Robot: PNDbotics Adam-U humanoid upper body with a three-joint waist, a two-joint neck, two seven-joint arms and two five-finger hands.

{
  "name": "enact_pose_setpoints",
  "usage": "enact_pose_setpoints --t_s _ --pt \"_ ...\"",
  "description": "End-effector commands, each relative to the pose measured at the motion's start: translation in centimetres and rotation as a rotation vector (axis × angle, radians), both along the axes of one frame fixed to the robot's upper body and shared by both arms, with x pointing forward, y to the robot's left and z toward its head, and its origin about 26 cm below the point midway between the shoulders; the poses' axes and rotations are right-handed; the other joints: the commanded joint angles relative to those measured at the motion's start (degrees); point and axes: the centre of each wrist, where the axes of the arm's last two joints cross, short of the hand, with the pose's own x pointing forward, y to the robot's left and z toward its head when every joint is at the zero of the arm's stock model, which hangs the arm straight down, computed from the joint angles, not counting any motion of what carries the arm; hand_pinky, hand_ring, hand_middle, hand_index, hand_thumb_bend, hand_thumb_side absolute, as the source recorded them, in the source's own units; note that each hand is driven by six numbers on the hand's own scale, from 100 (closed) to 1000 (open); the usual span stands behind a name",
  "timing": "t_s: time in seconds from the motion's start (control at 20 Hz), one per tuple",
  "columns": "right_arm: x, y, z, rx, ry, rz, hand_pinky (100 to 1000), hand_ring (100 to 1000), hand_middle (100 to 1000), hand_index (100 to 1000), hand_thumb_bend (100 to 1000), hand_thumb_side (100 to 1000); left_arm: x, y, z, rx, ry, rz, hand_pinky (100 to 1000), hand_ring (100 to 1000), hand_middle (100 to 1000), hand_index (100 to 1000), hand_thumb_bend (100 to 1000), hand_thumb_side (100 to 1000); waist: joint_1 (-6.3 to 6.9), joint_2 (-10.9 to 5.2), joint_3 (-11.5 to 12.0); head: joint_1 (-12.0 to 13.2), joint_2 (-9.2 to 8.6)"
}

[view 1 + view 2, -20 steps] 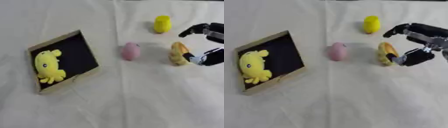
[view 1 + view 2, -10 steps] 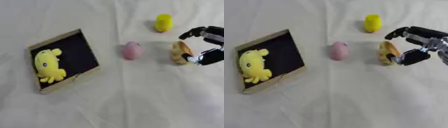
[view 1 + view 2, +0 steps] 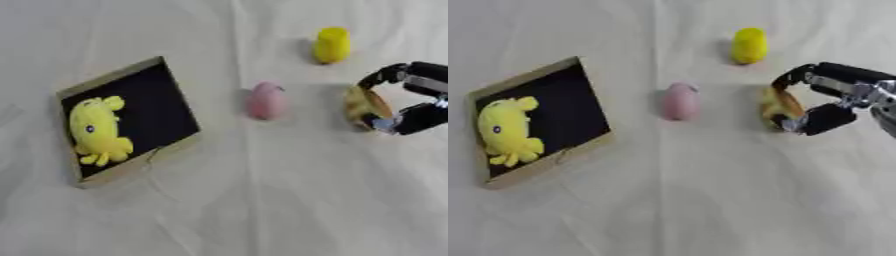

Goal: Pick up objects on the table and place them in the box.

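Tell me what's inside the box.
A yellow plush toy lies in the box against its black lining. Whatever is under the toy is hidden.

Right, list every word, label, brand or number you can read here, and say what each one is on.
No readable text in either view.
Box: no print shows.
Yellow toy, pink object, yellow object, tan object: no markings.
Right hand: no lettering.

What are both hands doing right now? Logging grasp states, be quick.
Left hand: not in view.
Right hand: fingers and thumb curled round the tan, bread-like object on the table.
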Motion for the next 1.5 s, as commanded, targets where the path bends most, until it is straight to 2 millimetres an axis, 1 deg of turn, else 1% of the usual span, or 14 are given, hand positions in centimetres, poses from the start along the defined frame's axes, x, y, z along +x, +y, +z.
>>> enact_pose_setpoints --t_s 0.05,0.1,0.2,0.3,0.4,0.6,0.65,0.7,0.75,0.8,0.9,1.05,1.2,1.5 --pt "0.3 -0.7 0.4 -0.045 0.002 -0.019 932 916 797 881 367 290 -0.2 0.0 0.9 0.022 -0.025 -0.005 735 615 587 780 100 588 -0.45 -0.12 0.05 0.15 -0.47" --pt "0.4 -0.9 0.2 -0.053 0.004 -0.024 928 914 804 883 425 221 -0.2 0.0 0.9 0.022 -0.025 -0.005 735 614 587 780 100 588 -0.43 -0.08 0.07 0.16 -0.47" --pt "0.7 -1.1 -0.1 -0.069 0.01 -0.028 927 912 809 882 422 157 -0.2 0.0 0.8 0.021 -0.025 -0.004 736 614 587 780 100 588 -0.4 -0.01 0.12 0.17 -0.48" --pt "0.9 -1.2 -0.3 -0.082 0.017 -0.029 923 901 806 879 416 121 -0.2 0.0 0.8 0.02 -0.025 -0.005 736 614 587 780 100 588 -0.38 0.06 0.14 0.19 -0.5" --pt "1.1 -1.2 -0.5 -0.086 0.019 -0.029 917 874 805 878 429 207 -0.2 0.0 0.9 0.02 -0.025 -0.006 736 614 587 780 100 588 -0.36 0.12 0.13 0.23 -0.49" --pt "1.3 -1.1 -0.6 -0.079 -0.031 -0.036 885 809 751 845 441 258 -0.1 -0.1 0.9 0.02 -0.025 -0.007 736 614 587 780 100 588 -0.33 0.21 0.17 0.33 -0.43" --pt "1.4 -1.1 -0.7 -0.069 -0.049 -0.038 881 802 744 840 437 251 -0.1 -0.1 0.9 0.02 -0.026 -0.007 736 614 587 780 100 588 -0.32 0.22 0.18 0.36 -0.43" --pt "1.4 -1.1 -0.7 -0.053 -0.068 -0.041 870 782 721 823 364 247 -0.1 -0.1 0.9 0.019 -0.025 -0.007 736 614 587 780 100 588 -0.31 0.21 0.18 0.41 -0.41" --pt "1.4 -1.1 -0.7 -0.038 -0.089 -0.045 865 774 711 816 329 248 -0.1 -0.1 0.9 0.019 -0.025 -0.007 736 614 587 780 100 588 -0.32 0.2 0.17 0.44 -0.36" --pt "1.4 -1.0 -0.6 -0.023 -0.108 -0.046 862 766 701 809 268 242 -0.1 -0.1 0.9 0.02 -0.025 -0.007 736 615 587 780 100 588 -0.33 0.16 0.14 0.48 -0.31" --pt "1.2 -0.9 -0.4 -0.002 -0.136 -0.039 864 771 707 812 216 240 -0.1 -0.1 0.9 0.02 -0.024 -0.007 736 615 588 780 100 588 -0.37 0.07 0.05 0.57 -0.21" --pt "0.7 -0.7 0.1 0.012 -0.145 -0.023 866 776 714 817 175 247 -0.2 -0.1 0.8 0.022 -0.023 -0.007 737 615 588 780 100 588 -0.44 -0.1 -0.09 0.66 -0.14" --pt "-0.1 -0.3 1.1 0.008 -0.12 0.008 864 779 720 819 108 258 -0.2 0.0 0.8 0.024 -0.022 -0.006 737 616 588 780 100 588 -0.5 -0.29 -0.16 0.73 -0.06" --pt "-2.0 1.5 4.6 0.009 -0.198 0.064 859 765 703 805 100 234 -0.2 0.0 0.9 0.028 -0.024 -0.006 738 617 589 780 100 587 -0.7 -0.78 -0.32 0.68 -0.04"
